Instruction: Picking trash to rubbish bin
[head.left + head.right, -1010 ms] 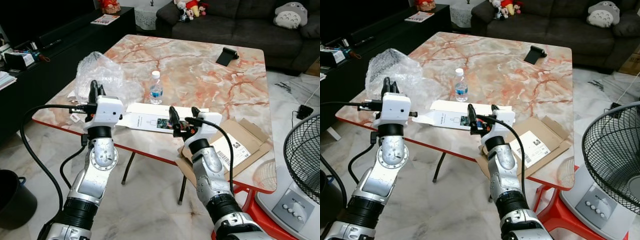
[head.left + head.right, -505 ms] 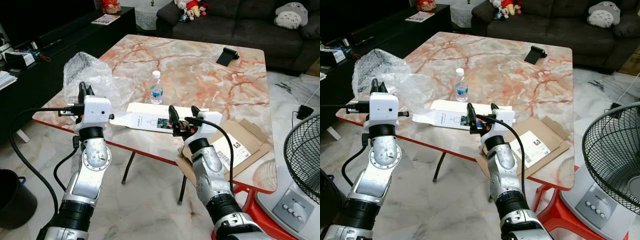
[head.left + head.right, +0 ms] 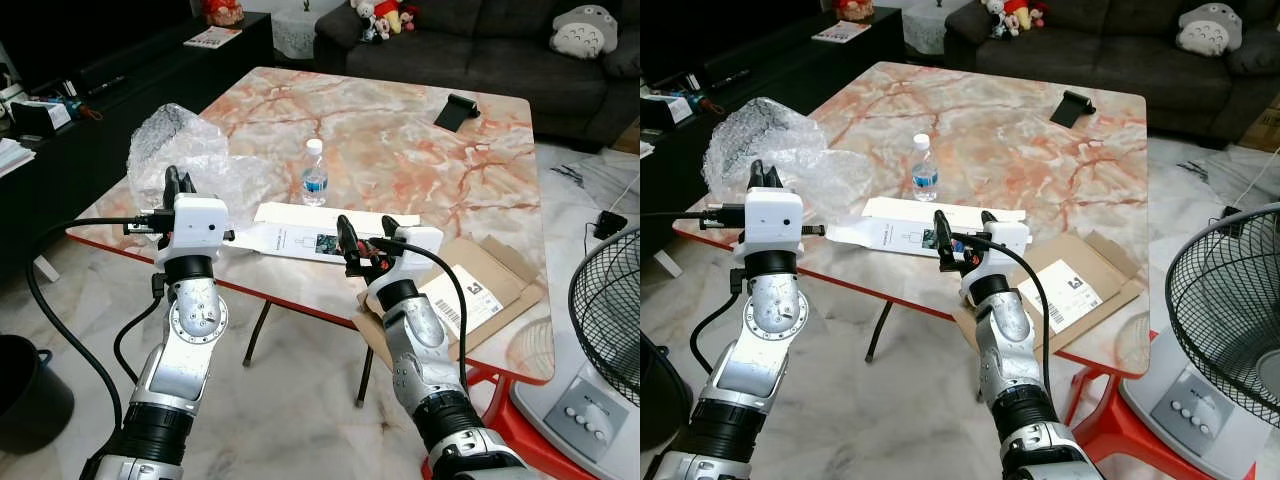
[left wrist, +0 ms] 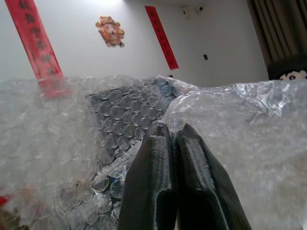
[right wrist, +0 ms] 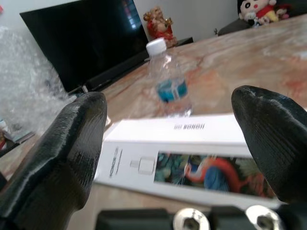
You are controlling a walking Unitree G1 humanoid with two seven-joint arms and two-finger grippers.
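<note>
I had my left gripper (image 4: 175,139) pinched tight on the bubble wrap (image 3: 190,155), its two black fingers pressed together with the clear film caught between them, and the crumpled sheet billowed up around them at the left corner of the marble table (image 3: 400,130). The wrap was partly raised at that corner but, as far as I could judge, the bulk of it lay on or over the tabletop, so this first piece of trash was gripped, not yet carried off. My right gripper (image 5: 168,139) hovered with its fingers spread wide and empty, low over the near edge of the table, pointed at the long white box (image 3: 315,232) that lay flat there; the water bottle (image 3: 314,174) stood upright just beyond the box. A flattened cardboard carton (image 3: 470,290) hung over the table's near right edge beside my right arm. A dark bin (image 3: 25,395) sat on the floor well off to my left, below the table corner. By my reckoning nothing had reached the bin: the wrap had to be lifted clear and carried over to it, and the box, the bottle and the carton, if they counted as rubbish, all waited untouched.
</note>
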